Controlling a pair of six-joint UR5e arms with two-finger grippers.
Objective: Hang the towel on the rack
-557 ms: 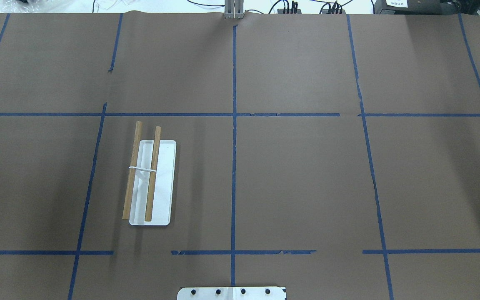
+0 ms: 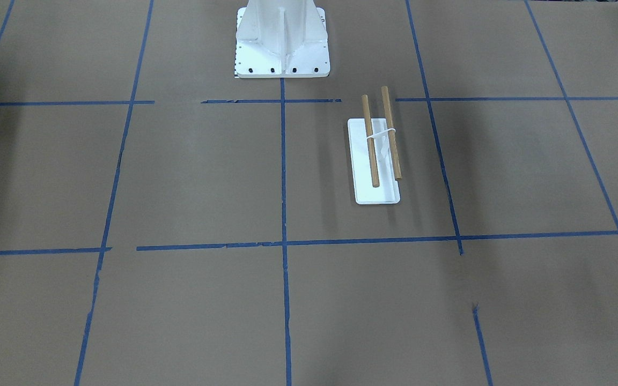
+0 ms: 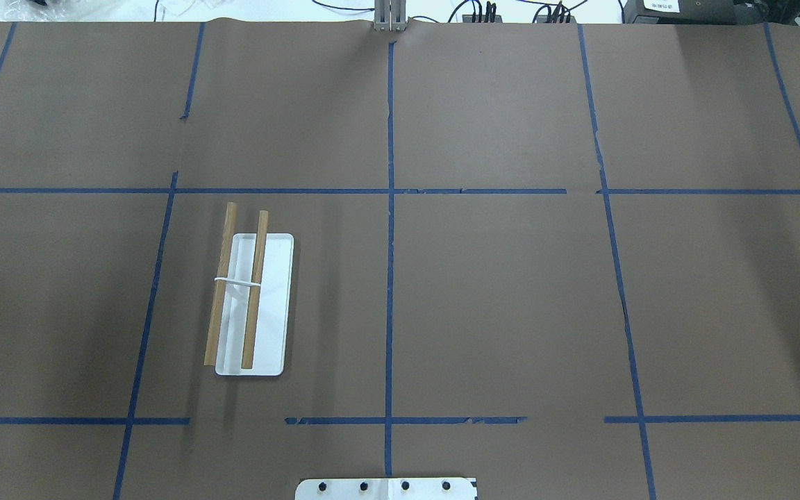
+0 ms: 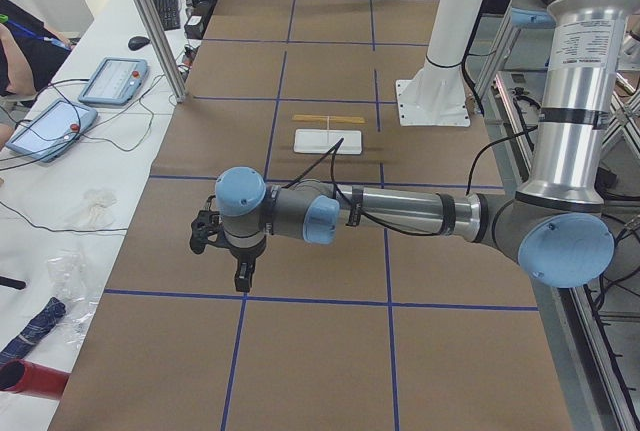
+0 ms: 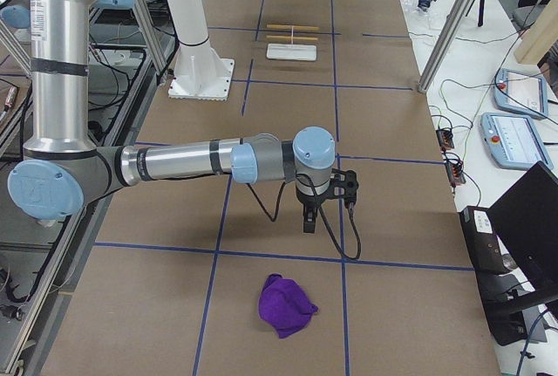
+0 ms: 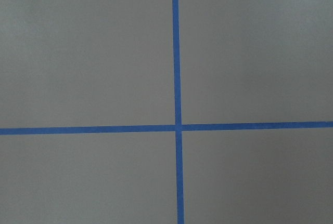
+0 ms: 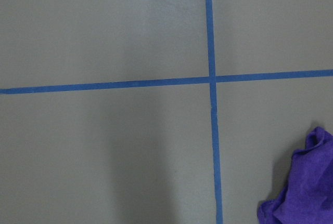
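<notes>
We see the purple towel [image 5: 286, 306] bunched in a heap at the right end of the table [image 5: 392, 306], near the right gripper [image 5: 308, 219] and well apart from the rack [image 3: 275, 305]. We judge it light and limp, best pinched at a raised fold. Bunched, it shows no long axis. The rods [image 3: 255, 288] point away from the robot. We cannot tell whether the right gripper or the left gripper [image 4: 243, 276] is parted.

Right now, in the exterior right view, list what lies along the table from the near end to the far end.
towel → right gripper, hanging over the table → white pedestal → rack
</notes>
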